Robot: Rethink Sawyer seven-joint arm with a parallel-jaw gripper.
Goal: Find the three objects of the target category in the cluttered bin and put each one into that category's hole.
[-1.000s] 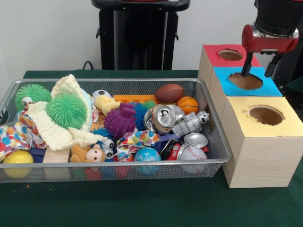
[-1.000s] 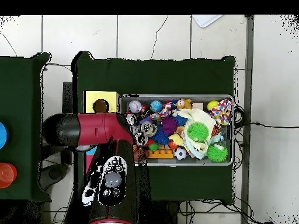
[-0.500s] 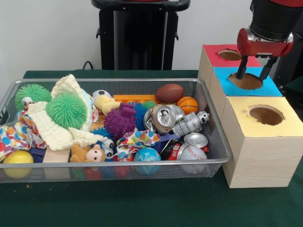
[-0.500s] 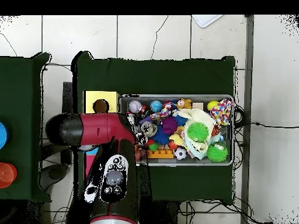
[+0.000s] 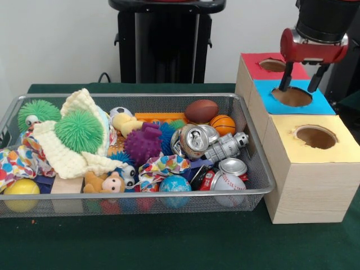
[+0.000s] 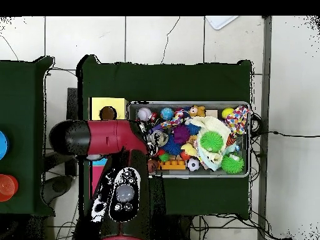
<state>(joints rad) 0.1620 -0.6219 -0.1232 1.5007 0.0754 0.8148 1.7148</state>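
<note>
The wire mesh bin (image 5: pixel 140 194) holds a heap of toys, balls, cloths and crushed cans; it also shows in the overhead view (image 6: pixel 250 140). No see-through plastic bag shows in the bin in either view. The red-topped hole (image 5: pixel 273 64) is at the far end of the row of wooden boxes. My gripper (image 5: pixel 300 83) is open and empty, its two black fingers (image 5: pixel 286 79) hanging just above the blue-topped hole (image 5: pixel 292 97), right next to the red top. In the overhead view my arm (image 6: pixel 100 137) hides the gripper and part of the red and blue tops.
The yellow-topped hole (image 5: pixel 316 136) is on the nearest box, also seen from overhead (image 6: pixel 107 113). Silver cans (image 5: pixel 194 139), a toy robot (image 5: pixel 225 147), a baseball (image 5: pixel 228 181), a brown football (image 5: pixel 201 110) and a purple spiky ball (image 5: pixel 142 143) crowd the bin's box end.
My gripper has shifted slightly left over the blue-topped hole. It stays open and empty. Nothing in the bin has moved.
</note>
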